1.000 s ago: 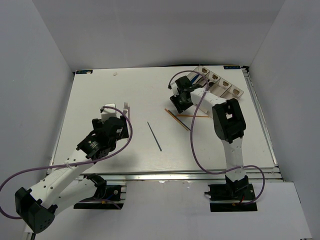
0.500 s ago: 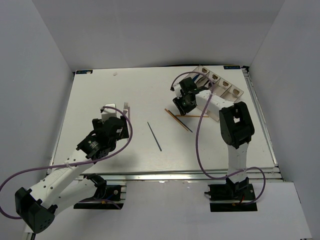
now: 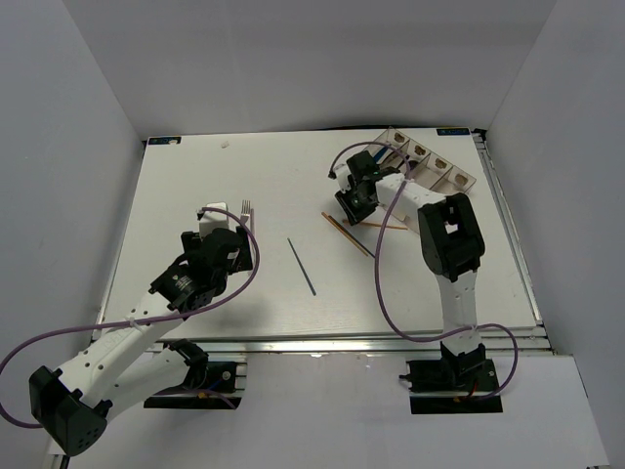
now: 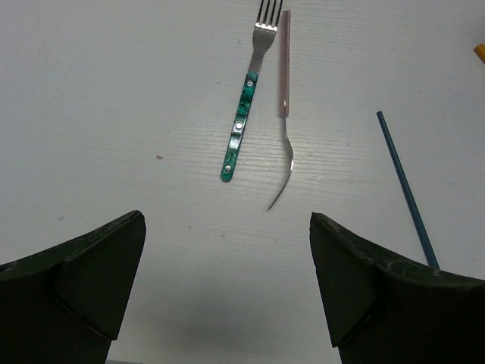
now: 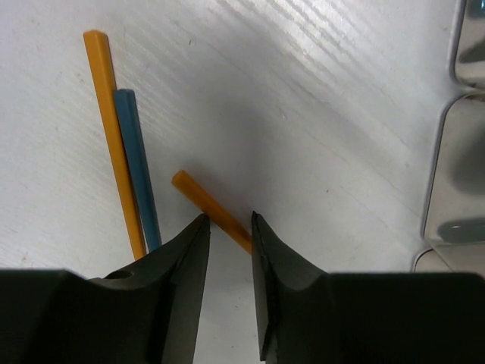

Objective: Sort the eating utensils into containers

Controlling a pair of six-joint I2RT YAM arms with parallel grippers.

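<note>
In the right wrist view a short stretch of orange chopstick lies slantwise on the table and crosses the narrow gap of my right gripper. The jaws stand close on either side of it, still open. Left of them lie a long orange chopstick and a blue-grey chopstick, side by side. From above, my right gripper is near the containers. My left gripper is wide open and empty, short of a teal-handled fork and a pale-handled utensil.
A dark blue chopstick lies alone mid-table between the arms, also to the right in the left wrist view. The clear bins stand at the far right corner, their walls at the right edge of the right wrist view.
My right gripper's jaws have narrowed around the orange chopstick, and the arm swung slightly right and back. The left arm has not moved.
</note>
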